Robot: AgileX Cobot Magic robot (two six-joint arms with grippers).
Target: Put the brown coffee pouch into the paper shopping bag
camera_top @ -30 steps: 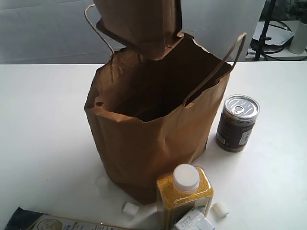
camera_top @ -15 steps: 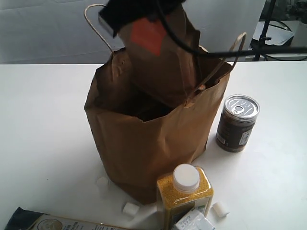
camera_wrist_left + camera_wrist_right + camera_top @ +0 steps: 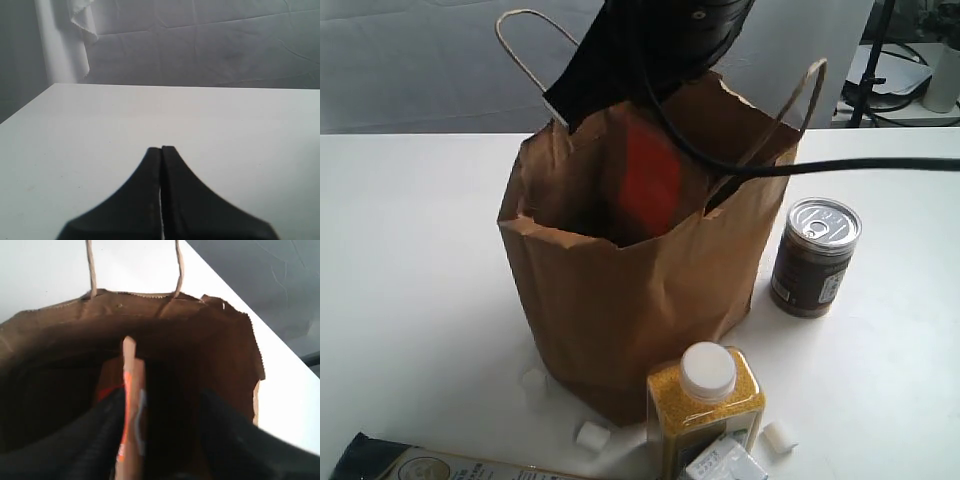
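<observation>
The coffee pouch (image 3: 648, 185) stands upright inside the mouth of the paper bag (image 3: 620, 295), with its orange label showing just above the bag's near rim. The step in hand is the drop itself.

In the right wrist view the pouch's top edge stands on end inside the bag. It touches one finger of the right gripper (image 3: 164, 399), and a clear gap separates it from the other. The jaws stand spread, so I judge the pouch is free or nearly so. Whether its base rests on the bag's floor is hidden. The next move likely calls for a straight lift out of the bag without catching the rim or the handles.

The right arm reaches steeply down into the bag from above its far rim, and its cable (image 3: 840, 165) runs off past the bag's right side. The left gripper (image 3: 161, 150) hangs low over bare table (image 3: 240, 130) with no bag in its view, its fingers pressed together on nothing. A can (image 3: 815, 255) stands beside the bag, and a yellow bottle (image 3: 705, 400) stands in front of it.
</observation>
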